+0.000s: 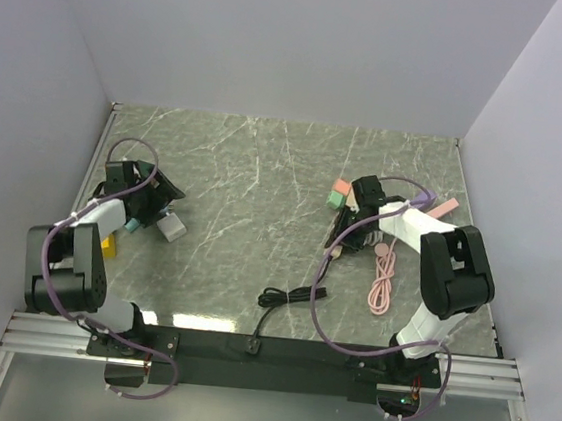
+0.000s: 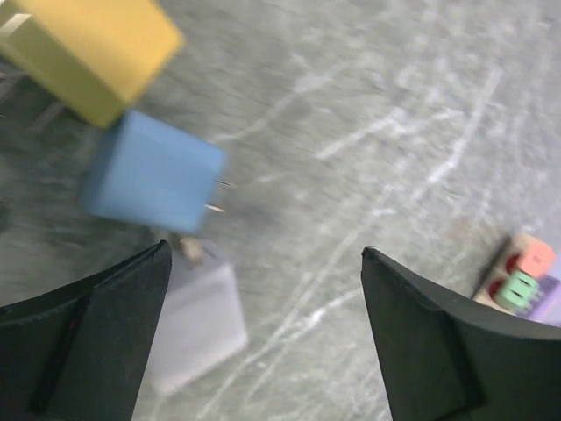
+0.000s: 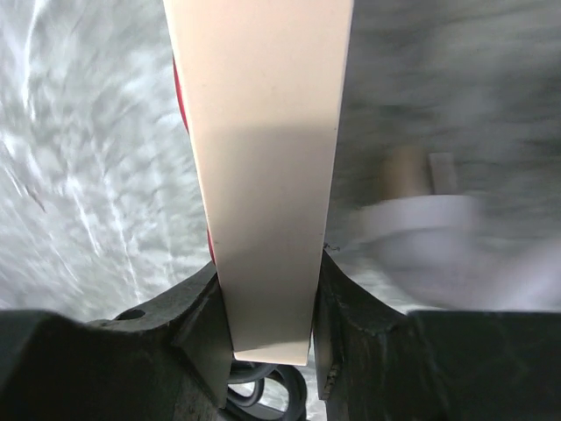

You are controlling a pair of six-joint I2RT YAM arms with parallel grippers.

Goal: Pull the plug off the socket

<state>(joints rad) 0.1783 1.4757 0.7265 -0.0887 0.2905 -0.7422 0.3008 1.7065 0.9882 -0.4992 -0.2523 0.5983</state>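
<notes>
The left fingers [image 2: 105, 324] stand wide apart above the surface [image 2: 368, 105], holding nothing. Just ahead of them a blue plug [image 2: 153, 171] lies loose with its prongs bare, between a yellow block [image 2: 88, 48] and a pale grey plug [image 2: 197, 320]. The right fingers [image 3: 197, 324] are clamped on a pale pink power strip [image 3: 263, 175], well apart from the plug.

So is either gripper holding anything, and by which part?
Right gripper clamps the beige socket strip across its long sides near one end; left gripper is open, holding nothing.

A plug [image 1: 171, 226] lies left on the table [image 1: 265, 169], socket strip [image 1: 446, 206] right, cable [image 1: 290, 296] between.
</notes>
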